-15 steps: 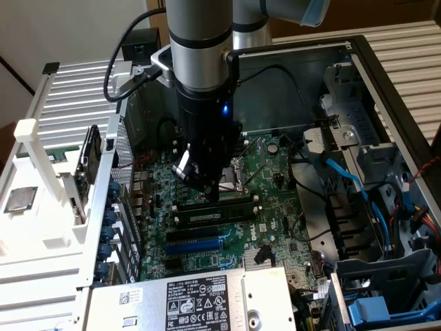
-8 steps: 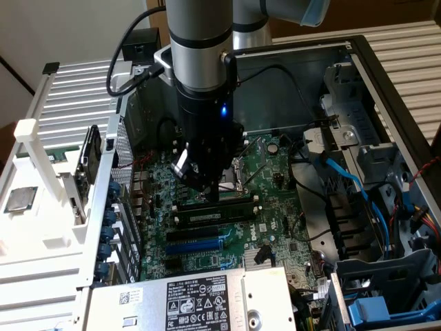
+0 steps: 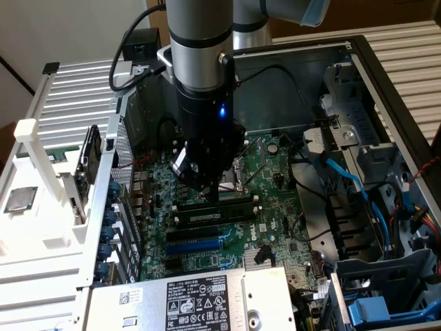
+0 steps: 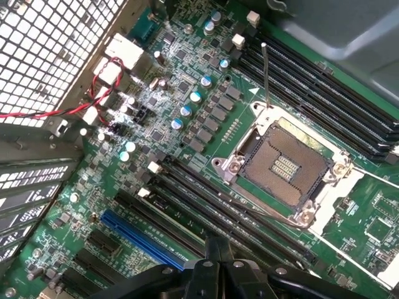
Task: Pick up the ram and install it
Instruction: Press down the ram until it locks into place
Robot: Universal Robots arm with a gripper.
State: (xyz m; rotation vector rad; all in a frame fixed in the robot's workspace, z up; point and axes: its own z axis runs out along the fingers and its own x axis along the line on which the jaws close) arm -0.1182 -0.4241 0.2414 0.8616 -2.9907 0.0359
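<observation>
While the arm stands upright over the open computer case (image 3: 386,83) in the exterior view, the gripper (image 3: 219,194) is lowered onto the motherboard (image 3: 275,207), directly beside the CPU socket (image 3: 231,181). The ram (image 3: 215,215) lies lengthwise in a memory slot just beyond the fingertips, toward the power supply (image 3: 200,300); it appears level with the neighbouring slots, and whether the fingertips touch it cannot be told. A blue expansion slot (image 3: 196,244) lies further out on the same side, past the ram. Blue cables (image 3: 358,193) run through the drive bay well apart from the fingers, toward the exterior view's right.

Seen from the wrist view, the fingers (image 4: 215,252) are clenched together with no gap between them, and nothing is visible between the pads. They are poised over the black memory slots (image 4: 224,215) that run alongside the open CPU socket (image 4: 283,168). The blue expansion slot (image 4: 143,237) lies beside these slots, on the side away from the socket. A second bank of memory slots (image 4: 324,93) lies on the socket's far side from the fingers. Red wires (image 4: 93,99) cross the perforated case wall (image 4: 43,50), well apart from the fingers.
</observation>
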